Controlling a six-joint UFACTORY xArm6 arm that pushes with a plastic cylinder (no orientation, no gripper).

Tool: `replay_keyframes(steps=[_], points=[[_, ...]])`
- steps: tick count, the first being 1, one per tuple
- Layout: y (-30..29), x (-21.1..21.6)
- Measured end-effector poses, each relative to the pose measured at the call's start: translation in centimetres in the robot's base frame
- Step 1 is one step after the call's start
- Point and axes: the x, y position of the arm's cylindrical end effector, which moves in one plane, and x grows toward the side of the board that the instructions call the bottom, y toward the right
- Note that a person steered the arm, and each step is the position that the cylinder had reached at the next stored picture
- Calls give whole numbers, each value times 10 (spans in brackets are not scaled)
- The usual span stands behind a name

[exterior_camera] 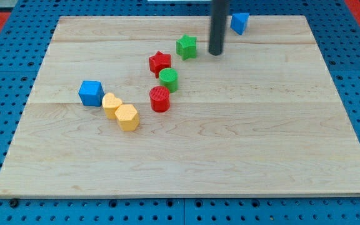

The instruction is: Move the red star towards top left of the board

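- Board [242, 156]: pale wood on a blue pegboard, eight blocks on it, most of them bunched left of centre.
- Red star [159, 62]: sits a little above and left of the board's middle, flat on the wood. Its goal, the top left corner, is well apart from it and bare.
- Green cylinder [169, 79] touches or nearly touches the star's lower right side; I cannot tell which. Red cylinder [159, 99] stands just below that.
- Green star [187, 47] lies just up and right of the red star, with a small gap between them.
- My tip [215, 52] rests on the wood just right of the green star, clear of it and of every other block. No pincer here, only the bare rod, so nothing is grasped or clenched.
- Why the tip stands there, as I judge it: a push toward the top left has to start from the red star's lower right. I am on its right side but too high, and the green star lies between us.
- Risk: driving straight left would shove the green star first.
- Next move, my guess: drop down between the green star and green cylinder, then push up-left.
- Others, out of the way: blue cube [91, 93], yellow heart [111, 104] and yellow hexagon [127, 117] at the view's left; blue block [240, 22] at the top edge.
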Motion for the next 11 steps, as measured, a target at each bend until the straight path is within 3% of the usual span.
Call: replay_keyframes(steps=[1,3,4,6,7,8,9,10,11], points=[[-53,52],[-173,21],[-125,48],[-200,43],[-211,34],[-216,0],[-265,-3],[-250,3],[-313,-14]])
